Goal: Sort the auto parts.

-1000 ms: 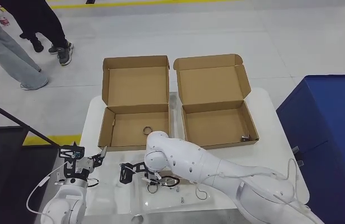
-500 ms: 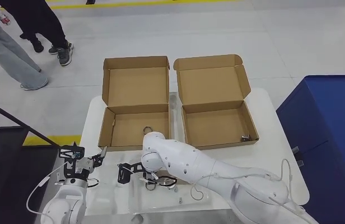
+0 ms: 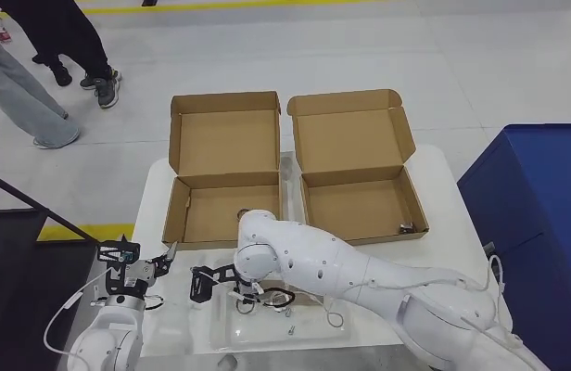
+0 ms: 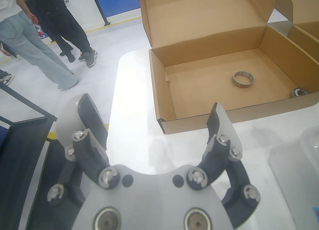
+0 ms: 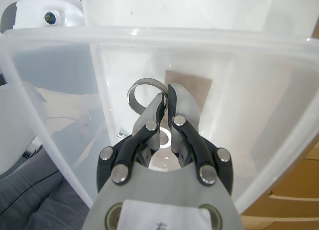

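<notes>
Right pincer (image 5: 167, 93) clamped on ring (image 5: 133, 101) in bin (image 5: 159, 35) — shifted leftward, left pincer (image 4: 150, 103) spread, unmoved.

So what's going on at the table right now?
The right gripper is down inside the clear bin, shut on the wall of a metal ring. A small bolt lies close by in the bin. The left gripper hangs open over the table, holding nothing. The box nearer it holds another ring and a darker round part; the other box has a small part in one corner.
</notes>
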